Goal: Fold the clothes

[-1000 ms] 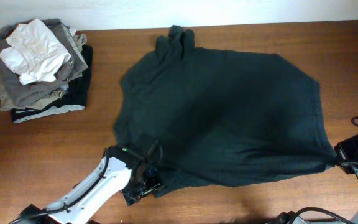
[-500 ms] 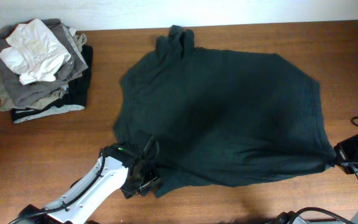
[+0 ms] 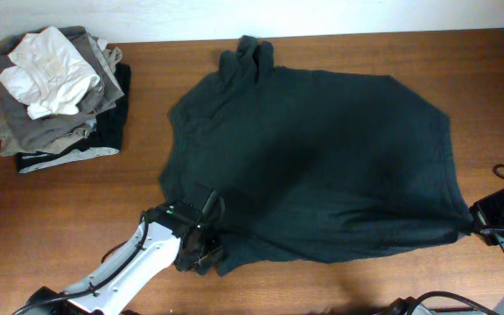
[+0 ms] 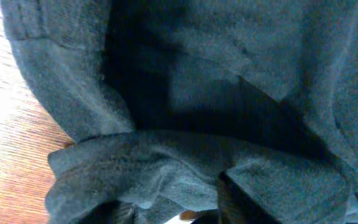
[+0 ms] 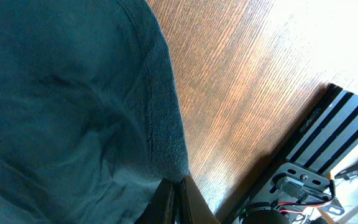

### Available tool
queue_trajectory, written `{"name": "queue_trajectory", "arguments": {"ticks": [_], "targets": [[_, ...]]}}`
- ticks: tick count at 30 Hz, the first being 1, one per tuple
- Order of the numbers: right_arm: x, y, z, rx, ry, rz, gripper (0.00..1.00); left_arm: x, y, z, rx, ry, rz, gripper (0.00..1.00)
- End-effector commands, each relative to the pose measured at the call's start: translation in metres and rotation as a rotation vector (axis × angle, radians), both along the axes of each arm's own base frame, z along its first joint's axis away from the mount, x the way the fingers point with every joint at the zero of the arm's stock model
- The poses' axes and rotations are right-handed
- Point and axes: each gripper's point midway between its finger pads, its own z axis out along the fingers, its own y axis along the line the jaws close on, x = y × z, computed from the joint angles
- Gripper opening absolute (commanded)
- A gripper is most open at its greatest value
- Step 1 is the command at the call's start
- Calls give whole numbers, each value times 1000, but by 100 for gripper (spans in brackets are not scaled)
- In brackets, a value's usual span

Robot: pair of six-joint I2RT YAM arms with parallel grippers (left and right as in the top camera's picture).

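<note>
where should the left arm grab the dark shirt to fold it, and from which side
Take the dark shirt by its near-left corner, coming in low from the near-left. Most of it lies flat, so only the edges offer a lip, and that corner is bunched into a ridge. The right fingers pinch the near-right corner, so both should lift evenly.

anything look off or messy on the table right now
The T-shirt is not lying flat: fabric is bunched up at its far edge and its near-left corner is rumpled. A white cloth sits crumpled on the stack of garments at far left.
</note>
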Motion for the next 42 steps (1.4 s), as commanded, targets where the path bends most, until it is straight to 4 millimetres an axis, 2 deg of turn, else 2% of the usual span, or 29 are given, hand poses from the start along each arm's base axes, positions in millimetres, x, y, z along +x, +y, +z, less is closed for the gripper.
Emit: {"name": "queue_trajectory", "arguments": {"ticks": [1, 8, 17, 25, 29, 32, 35, 39, 42], "targets": [[-1, 1, -1, 8, 1, -2, 4, 0, 4, 0, 13, -15, -27, 31], [-2, 0, -1, 3, 10, -9, 4, -4, 7, 14, 24, -6, -46, 1], [-2, 0, -1, 7, 11, -30, 4, -24, 16, 38, 16, -4, -57, 1], [-2, 0, -1, 7, 11, -30, 4, -19, 4, 94, -122, -258, -99, 1], [-2, 0, -1, 9, 8, -38, 4, -18, 3, 111, -164, -339, -97, 1], [4, -4, -1, -3, -16, -68, 4, -5, -4, 119, -195, -405, -95, 1], [23, -7, 4, 2, -107, -65, 4, 26, -16, 130, -209, -525, -118, 1], [37, -18, 8, -32, -174, -81, 4, 57, -7, 122, -96, -587, -72, 1], [46, -26, 10, -57, -205, -95, 4, 79, -15, 114, -68, -616, -99, 1]]}}
